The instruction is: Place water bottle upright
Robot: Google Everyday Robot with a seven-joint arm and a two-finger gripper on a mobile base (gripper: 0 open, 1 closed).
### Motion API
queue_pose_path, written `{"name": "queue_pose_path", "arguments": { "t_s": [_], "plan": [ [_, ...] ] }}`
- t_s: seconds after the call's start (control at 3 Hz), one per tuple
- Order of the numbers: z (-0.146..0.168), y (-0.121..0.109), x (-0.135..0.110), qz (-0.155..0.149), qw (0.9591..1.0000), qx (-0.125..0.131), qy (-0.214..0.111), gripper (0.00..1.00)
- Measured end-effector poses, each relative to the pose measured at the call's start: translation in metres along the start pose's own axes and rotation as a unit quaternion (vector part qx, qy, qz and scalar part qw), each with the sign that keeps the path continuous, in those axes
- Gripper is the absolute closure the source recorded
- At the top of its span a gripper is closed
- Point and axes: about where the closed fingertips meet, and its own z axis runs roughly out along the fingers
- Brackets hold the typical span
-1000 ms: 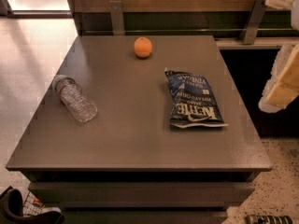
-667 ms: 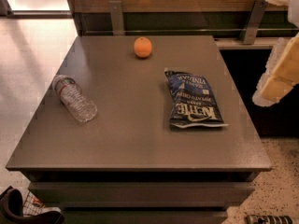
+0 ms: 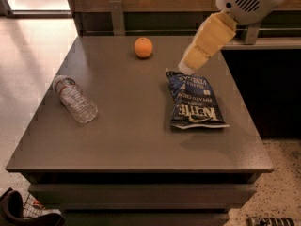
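On your worktop (image 3: 131, 131): water bottle (image 3: 74, 99) lying on its side, left; orange (image 3: 143, 47) at rear centre; chip bag (image 3: 194, 101) right of centre; pincer (image 3: 185, 68) at the bag's rear edge.

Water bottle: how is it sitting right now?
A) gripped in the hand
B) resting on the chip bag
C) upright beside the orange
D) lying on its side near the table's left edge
D: the water bottle lies on its side at the left of the table, while the hand hangs by the top edge of the chip bag, apart from it.
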Motion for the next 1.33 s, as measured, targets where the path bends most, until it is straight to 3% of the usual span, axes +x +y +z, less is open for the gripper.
{"name": "queue_pose_path", "arguments": {
  "t_s": [0.33, 0.67, 1.0, 1.33],
  "plan": [
    [0.038, 0.003, -0.032, 0.044, 0.9982, -0.032, -0.025, 0.0],
    [0.069, 0.016, -0.058, 0.071, 0.9956, -0.057, -0.022, 0.0],
    [0.091, 0.03, -0.09, 0.067, 0.995, -0.073, -0.006, 0.0],
    [0.093, 0.031, -0.091, 0.069, 0.9949, -0.074, -0.004, 0.0]
  ]
}}
